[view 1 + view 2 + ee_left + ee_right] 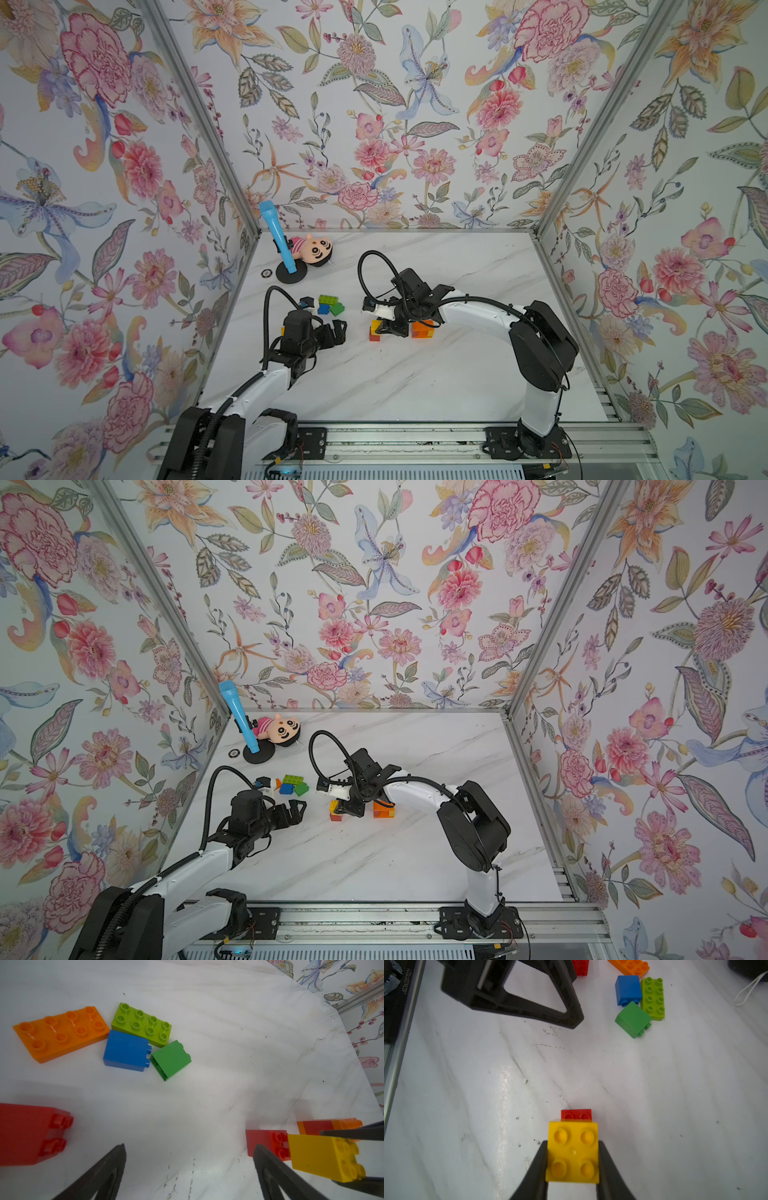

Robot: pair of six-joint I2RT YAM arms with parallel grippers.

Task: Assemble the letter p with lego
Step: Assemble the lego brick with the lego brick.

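Presently the right gripper [572,1144] pinches the yellow brick [572,1153] by its flat side walls, studs up, close against a small red brick [576,1114] on the marble table [467,1084]; the left gripper [190,1145] stands spread and empty; the orange plate [60,1032], lime brick [143,1024], blue brick [125,1050] and green brick [171,1059] lie loose nearby. Hard, light, glossy plastic probably slips if nipped at a corner; opposite flat walls look the surest hold.

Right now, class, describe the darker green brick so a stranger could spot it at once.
On the marble table, find the loose brick cluster ahead of the left gripper. The dark green brick lies beside the blue brick; unlike the long, studs-up lime brick, it is short and tipped sideways.
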